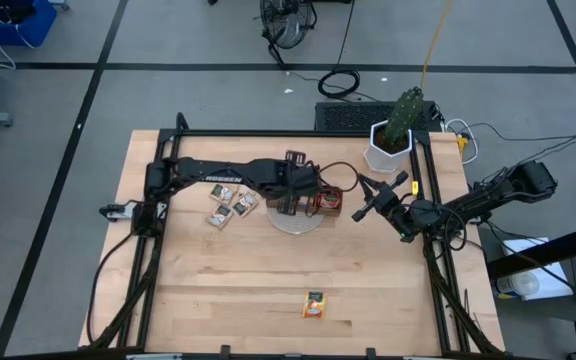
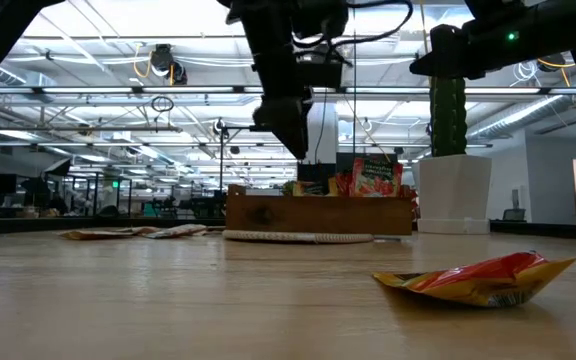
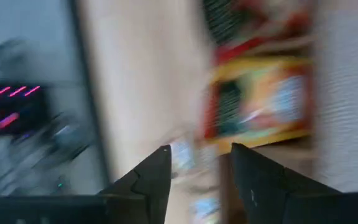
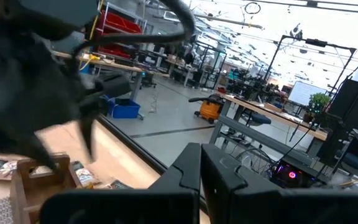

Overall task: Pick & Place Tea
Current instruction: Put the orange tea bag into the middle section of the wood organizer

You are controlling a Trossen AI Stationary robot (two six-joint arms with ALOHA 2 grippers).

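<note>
A brown wooden tray (image 1: pixel 320 203) stands on a round white mat (image 1: pixel 298 224) mid-table. Red tea sachets (image 2: pixel 370 178) stand upright in it. A small cluster of pale sachets (image 1: pixel 226 208) lies flat on the table to the tray's left. One orange-yellow and red sachet (image 1: pixel 314 304) lies alone near the front edge. My left gripper (image 3: pixel 197 152) hangs open just above the tray, slanting down, with nothing between its fingers. My right gripper (image 4: pixel 201 155) is shut and raised to the right of the tray, holding nothing.
A white pot with a green cactus (image 1: pixel 396 135) stands at the far right, behind my right gripper. Bare wood stretches between the tray and the lone sachet near the front edge (image 2: pixel 478 280). Black frame rails (image 1: pixel 438 270) run along the table's left and right sides.
</note>
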